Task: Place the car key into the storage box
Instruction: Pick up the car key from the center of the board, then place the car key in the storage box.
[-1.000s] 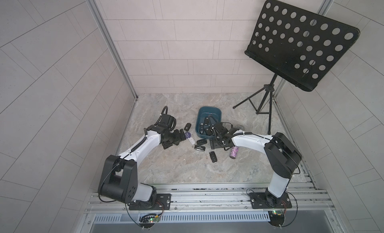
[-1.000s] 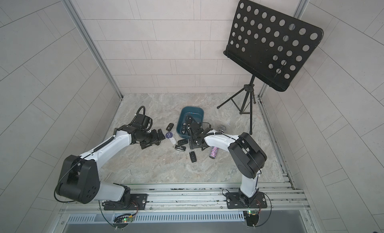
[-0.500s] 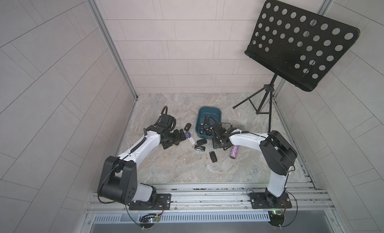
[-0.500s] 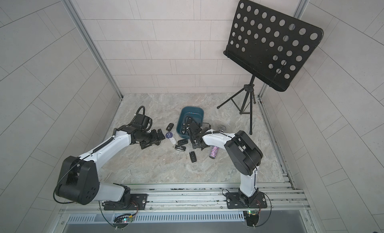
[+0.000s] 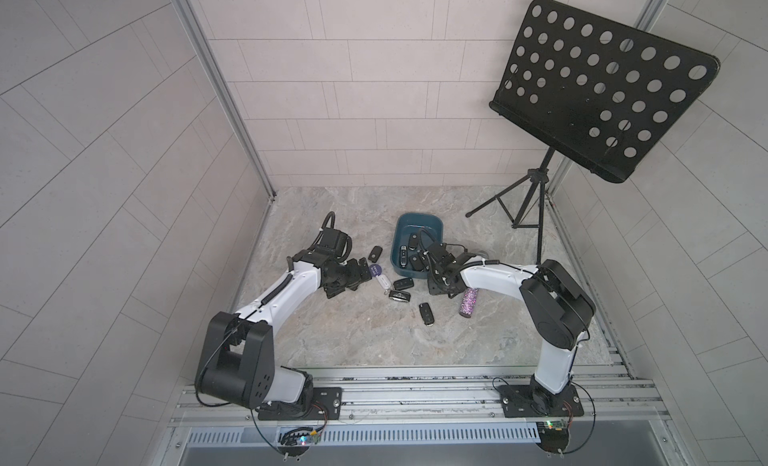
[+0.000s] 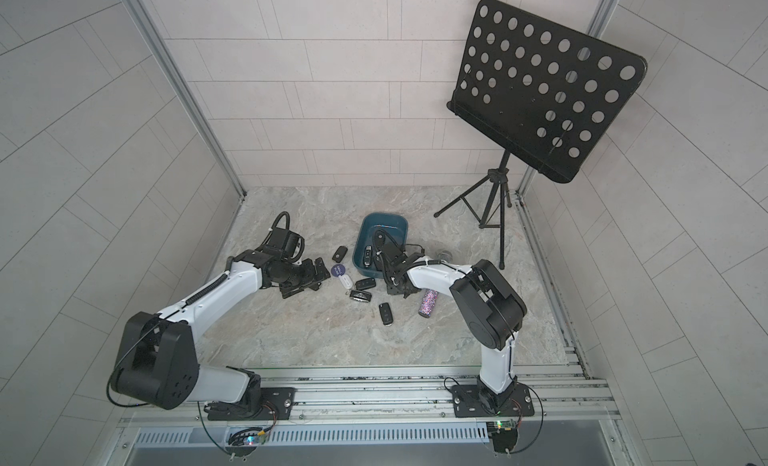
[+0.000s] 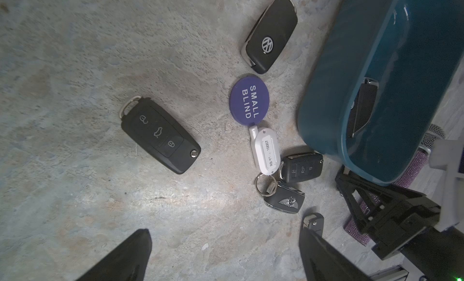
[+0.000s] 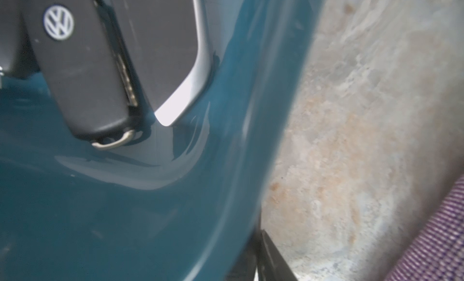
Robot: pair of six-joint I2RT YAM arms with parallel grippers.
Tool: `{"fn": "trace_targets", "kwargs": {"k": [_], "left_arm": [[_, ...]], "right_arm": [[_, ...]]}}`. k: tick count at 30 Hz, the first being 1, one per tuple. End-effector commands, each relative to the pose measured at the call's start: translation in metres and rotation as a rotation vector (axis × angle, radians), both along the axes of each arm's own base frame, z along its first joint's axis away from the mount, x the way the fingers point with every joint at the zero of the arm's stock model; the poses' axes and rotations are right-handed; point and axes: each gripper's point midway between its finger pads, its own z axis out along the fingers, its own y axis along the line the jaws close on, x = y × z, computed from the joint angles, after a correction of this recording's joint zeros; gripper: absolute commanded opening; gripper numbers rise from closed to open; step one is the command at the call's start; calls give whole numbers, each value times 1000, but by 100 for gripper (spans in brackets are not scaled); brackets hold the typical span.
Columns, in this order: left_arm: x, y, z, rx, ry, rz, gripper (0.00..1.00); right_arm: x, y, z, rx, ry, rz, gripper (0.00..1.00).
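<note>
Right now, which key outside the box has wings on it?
The winged key by the ring and white tag; the small key beside it shows buttons, the VW key a round badge.

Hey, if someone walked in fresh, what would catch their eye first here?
Probably the big black perforated music stand towering in the far right corner. Next, the dark teal storage box in the middle with key fobs inside, and loose car keys scattered just outside it.
</note>
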Motion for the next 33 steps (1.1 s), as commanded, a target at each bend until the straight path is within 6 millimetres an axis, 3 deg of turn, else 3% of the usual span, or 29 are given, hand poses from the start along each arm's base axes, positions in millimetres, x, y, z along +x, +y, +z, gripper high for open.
{"fn": "trace_targets", "kwargs": {"k": [1,11,23,33], "left_arm": [[0,3,1,4,3,8,99],[4,2,5,0,-2,13,99],[21,-3,12,-6,-15,13,99],[56,-10,24,1,-40,-13,99]], "right_arm": [[-14,-12,-17,-38,63,-11,37],[-14,-18,-2,-12,40,-12,30],[-16,-41,49,73,-58,-57,29],[13,-32,101,164,-156,-58,30]]}}
